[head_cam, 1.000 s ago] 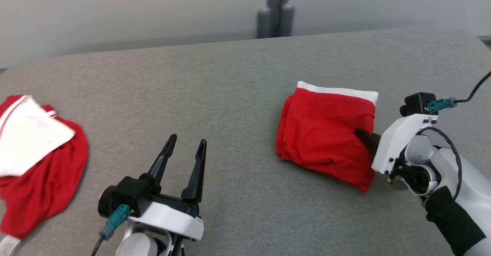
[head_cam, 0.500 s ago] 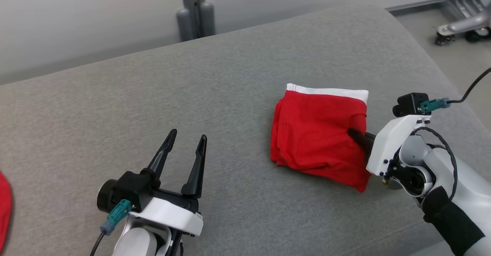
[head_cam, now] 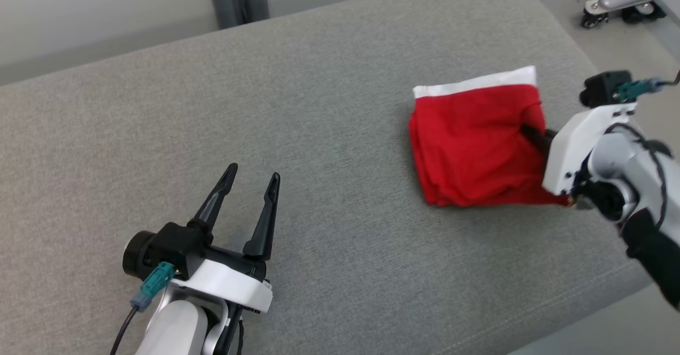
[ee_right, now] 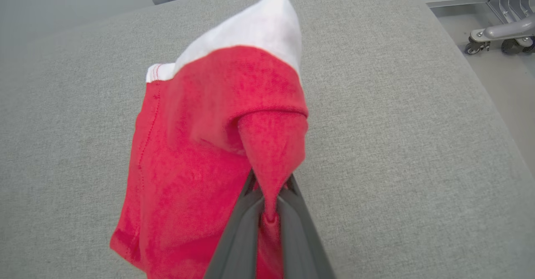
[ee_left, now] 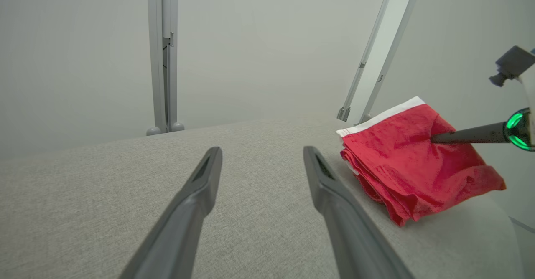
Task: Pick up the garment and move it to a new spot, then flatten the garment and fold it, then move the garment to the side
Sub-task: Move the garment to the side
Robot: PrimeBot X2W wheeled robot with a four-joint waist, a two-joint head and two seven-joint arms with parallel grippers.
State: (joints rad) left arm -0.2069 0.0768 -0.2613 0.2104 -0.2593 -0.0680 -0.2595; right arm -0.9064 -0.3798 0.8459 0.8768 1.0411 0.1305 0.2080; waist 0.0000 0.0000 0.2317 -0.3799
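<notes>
Left gripper (head_cam: pixel 254 171): low at the left of the head view, jaws spread wide, nothing between them, hovering over bare grey table (head_cam: pixel 319 105). In its own wrist view the fingers (ee_left: pixel 196 195) frame only table cloth. Centre of table: bare. Right of centre, near the table's right end: the red garment (head_cam: pixel 478 142), a compact stack of layers with its white waistband (head_cam: pixel 475 83) along the far edge. Right gripper (head_cam: pixel 526 130): jaws closed tight on a pinch of red cloth at the garment's right side. Its wrist view shows the fabric drawn into a peak between the fingers (ee_right: pixel 246 216). The bottom layers seem to rest on the table, the gripped side raised a little. Judgement: pickup, flattening and folding look done, and the move to the side is in hand. Left to do: set it down and release.
</notes>
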